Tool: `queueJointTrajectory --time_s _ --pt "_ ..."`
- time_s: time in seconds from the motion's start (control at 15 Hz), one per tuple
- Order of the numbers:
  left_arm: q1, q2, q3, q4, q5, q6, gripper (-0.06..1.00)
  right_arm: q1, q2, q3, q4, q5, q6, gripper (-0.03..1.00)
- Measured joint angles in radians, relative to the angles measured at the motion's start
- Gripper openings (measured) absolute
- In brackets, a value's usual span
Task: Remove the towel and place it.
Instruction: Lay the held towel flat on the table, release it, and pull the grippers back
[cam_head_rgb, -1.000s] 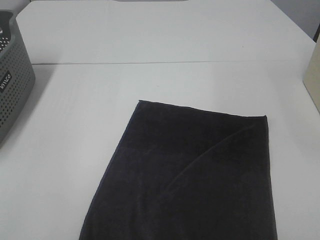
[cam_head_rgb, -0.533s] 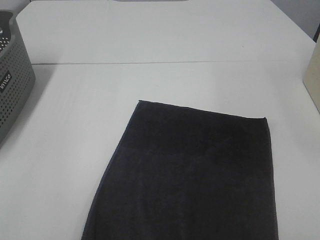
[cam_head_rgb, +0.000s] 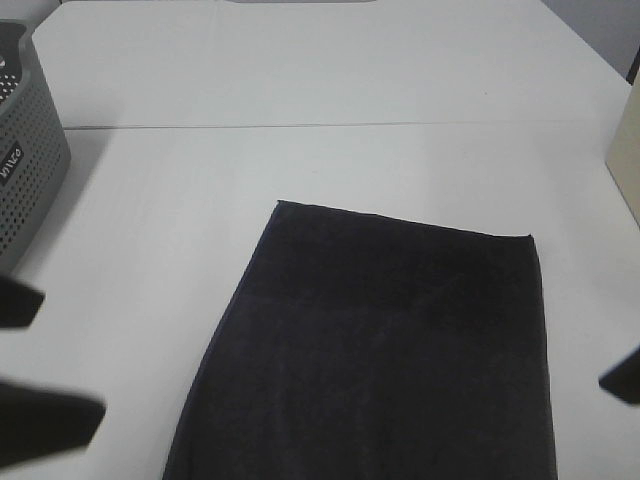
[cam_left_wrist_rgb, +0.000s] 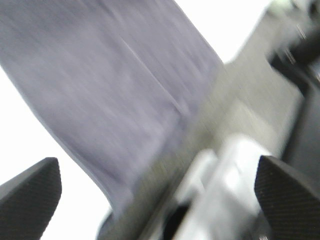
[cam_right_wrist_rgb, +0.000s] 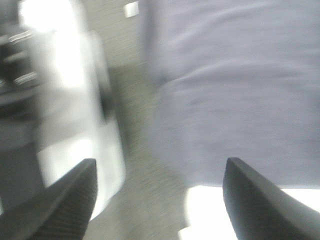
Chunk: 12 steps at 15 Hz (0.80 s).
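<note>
Since the earlier frame the diagonal ridge across the towel (cam_head_rgb: 380, 350) has been flattened out, and dark parts of both hands have come into the high view at its two sides.

In the high view the towel is seen spread flat on the white worktop (cam_head_rgb: 330, 90), its far hem running slightly aslant and its near end cut off by the frame's lower edge. The left hand (cam_head_rgb: 72, 355) is seen at the left edge, beside the towel and apart from it, with its two fingers spread wide. Only one finger (cam_head_rgb: 625, 378) of the right hand is shown at the right edge, just beside the towel's right hem. A grey perforated basket (cam_head_rgb: 25, 170) stands at the far left, well apart from the towel. A beige object (cam_head_rgb: 628, 160) is cut off at the right edge.

In the left wrist view, which is badly blurred, the left hand (cam_left_wrist_rgb: 160, 195) is shown released, fingers far apart and nothing between them. The towel (cam_left_wrist_rgb: 110, 75) is seen beyond, untouched.

In the right wrist view, also blurred, the right hand (cam_right_wrist_rgb: 160, 200) is likewise shown released, with nothing grasped. The towel (cam_right_wrist_rgb: 235, 90) is seen beyond the fingers.
</note>
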Motion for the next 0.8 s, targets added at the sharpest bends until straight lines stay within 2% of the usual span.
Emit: queueJointTrajectory --time_s 0.13,0.27,0.33,0.4,0.53,0.6,0.73,0.8 --pt "0.032 0.002 0.000 0.094 -0.238 -0.108 0.99 0.000 0.004 0.000 -0.131 -0.171 0.146 0.69" --pt "0.078 0.036 0.000 0.184 -0.425 -0.175 0.98 0.000 0.030 0.000 -0.307 -0.301 0.401 0.69" --pt "0.143 0.123 -0.016 0.259 -0.556 -0.199 0.98 0.000 0.071 0.000 -0.568 -0.363 0.657 0.68" --pt "0.180 0.179 -0.048 0.290 -0.581 -0.200 0.98 0.000 0.092 -0.006 -0.713 -0.364 0.794 0.68" --pt "0.265 0.298 -0.182 0.359 -0.551 -0.201 0.98 0.000 0.137 -0.031 -1.032 -0.346 1.034 0.68" --pt "0.309 0.357 -0.275 0.394 -0.496 -0.203 0.98 0.000 0.154 -0.056 -1.192 -0.322 1.163 0.68" --pt "0.373 0.448 -0.458 0.467 -0.357 -0.253 0.98 0.000 0.174 -0.110 -1.445 -0.266 1.391 0.68" --pt "0.399 0.491 -0.537 0.538 -0.294 -0.320 0.98 0.000 0.179 -0.134 -1.534 -0.239 1.500 0.68"
